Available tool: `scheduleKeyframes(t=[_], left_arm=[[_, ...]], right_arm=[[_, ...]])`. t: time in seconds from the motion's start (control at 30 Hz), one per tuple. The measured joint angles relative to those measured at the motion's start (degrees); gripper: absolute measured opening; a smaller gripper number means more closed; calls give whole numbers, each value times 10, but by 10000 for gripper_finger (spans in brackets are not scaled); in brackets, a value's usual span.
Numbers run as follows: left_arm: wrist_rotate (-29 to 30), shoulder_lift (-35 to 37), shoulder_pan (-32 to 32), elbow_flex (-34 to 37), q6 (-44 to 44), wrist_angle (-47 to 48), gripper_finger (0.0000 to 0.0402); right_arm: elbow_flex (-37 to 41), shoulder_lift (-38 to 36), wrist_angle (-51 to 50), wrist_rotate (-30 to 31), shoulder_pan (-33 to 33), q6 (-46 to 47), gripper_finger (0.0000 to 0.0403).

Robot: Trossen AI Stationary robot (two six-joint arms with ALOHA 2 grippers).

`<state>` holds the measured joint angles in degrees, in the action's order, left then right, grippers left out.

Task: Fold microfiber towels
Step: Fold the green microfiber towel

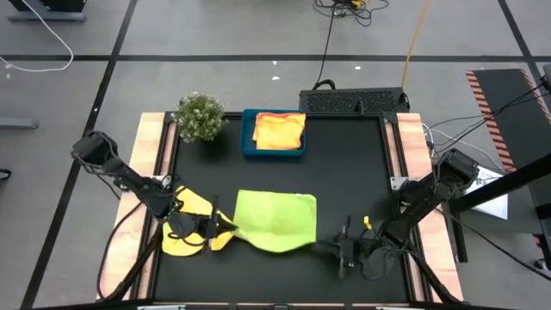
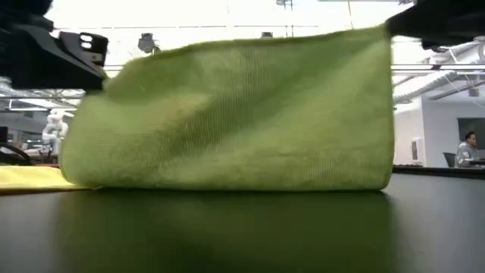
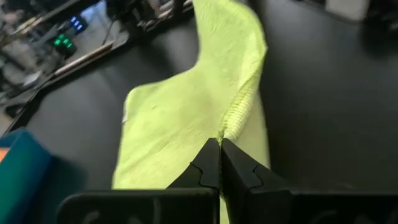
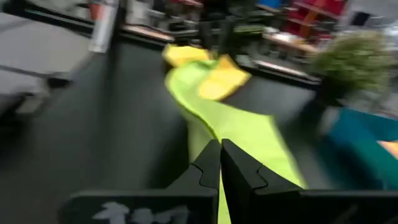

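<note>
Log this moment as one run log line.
step: folding | left gripper: jaws shut on lime green microfiber towel | right gripper: jaws shut on same towel | towel: raised between both | yellow towels: left side

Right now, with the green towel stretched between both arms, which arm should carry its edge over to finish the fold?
Probably both together. The left tool is shut on the lime green towel, with black table beyond. The right tool also grips, so both can carry it.
</note>
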<state>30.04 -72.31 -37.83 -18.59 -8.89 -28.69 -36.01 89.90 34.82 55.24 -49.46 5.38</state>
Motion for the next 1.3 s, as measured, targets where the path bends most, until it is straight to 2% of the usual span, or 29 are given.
scheduleKeyframes(t=[0.1,0.37,0.53,0.7,0.83,1.0,1.3], left_arm=[[0,0,32,0,7,19,4],[66,0,95,0,6,20,6],[70,0,144,0,11,29,6],[40,0,193,0,36,59,7],[-12,-7,228,0,73,78,7],[-66,-23,248,0,79,80,7],[-76,-32,245,0,76,75,7]], right_arm=[[0,-4,-28,18,19,1,0],[0,-3,-147,0,72,122,0],[0,-3,-181,0,99,165,0],[0,-4,-213,-2,126,205,0],[0,-4,-264,-45,152,254,0],[0,-3,-306,-76,174,308,0],[0,-3,-298,-90,170,295,0]])
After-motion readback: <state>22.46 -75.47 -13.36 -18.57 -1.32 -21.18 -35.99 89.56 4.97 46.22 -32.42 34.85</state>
